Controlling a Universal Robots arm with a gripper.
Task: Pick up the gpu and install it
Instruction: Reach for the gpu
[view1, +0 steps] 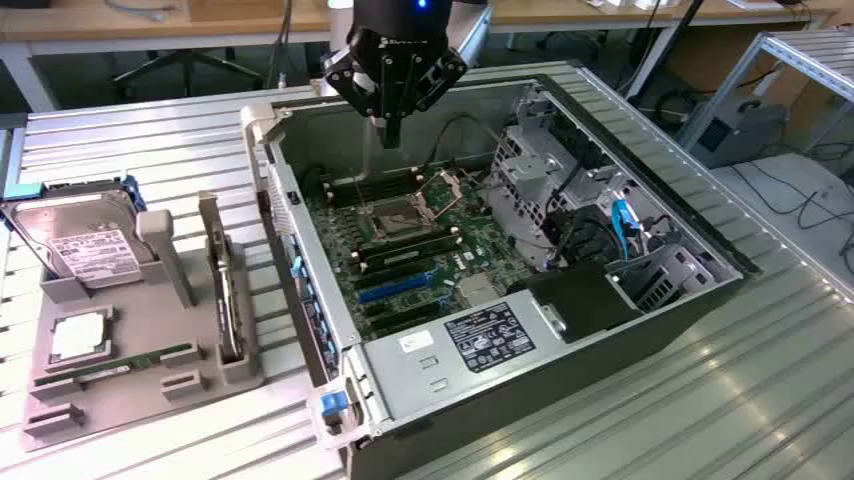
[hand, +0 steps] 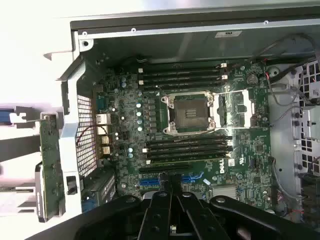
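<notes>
Above the open computer case (view1: 283, 190), I have the gripper (view1: 390, 135) hanging point-down over the rear half of the motherboard (view1: 414, 250). Its two fingers are pressed fully together and carry nothing. In the wrist view the same black fingers (hand: 159, 210) meet in a narrow wedge, looking straight down on the board's CPU socket (hand: 190, 112), with the expansion slots (hand: 192, 178) just off their tips.

The case lies on its side with the side panel off, so the motherboard faces up and I can reach it from overhead.

The gpu (view1: 222, 290) is outside the case, at the exterior view's left. It stands on its long edge in a slot of a grey holder (view1: 134, 395), just beside the case wall. I judge it is parked upright so its top edge is free for a pinch from above. It also already has roughly the attitude it needs for going down into a slot. From the wrist camera I see it as a thin green board (hand: 48, 165) edge-on beyond the case's rear panel.

That holder also carries a hard drive (view1: 87, 245) propped at a tilt and a RAM stick (view1: 114, 367) standing on its long edge, both well apart from the gripper. The card has not yet been picked up.
</notes>
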